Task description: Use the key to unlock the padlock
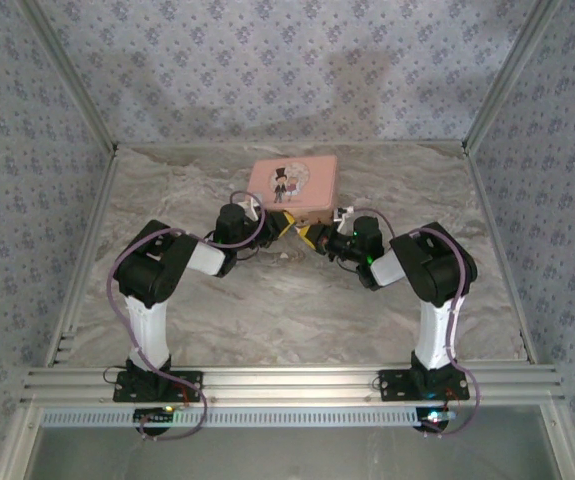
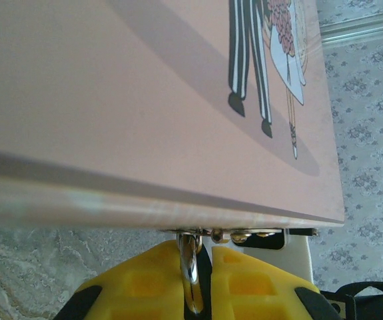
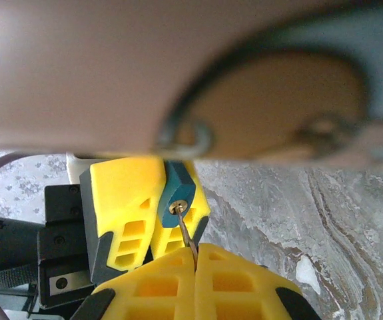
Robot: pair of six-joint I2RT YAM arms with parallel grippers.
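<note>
Your 2 grippers meet at front edge of pink tin (image 1: 292, 185), fingertips nearly touching. Left gripper (image 2: 196, 259): narrow gap, yellow fingers (image 3: 126, 193) pinched on padlock (image 3: 176, 192), which hangs by its shackle from tin's clasp. Right gripper (image 3: 194, 253): closed tight, pinching key (image 3: 188, 233). Key points sideways, tip at keyhole in padlock's bottom face. Marbled table (image 3: 278, 220) lies below; padlock hangs clear of it.

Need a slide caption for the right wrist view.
Right pincer shut on the key, its tip at the keyhole of the padlock on the pink tin.
</note>
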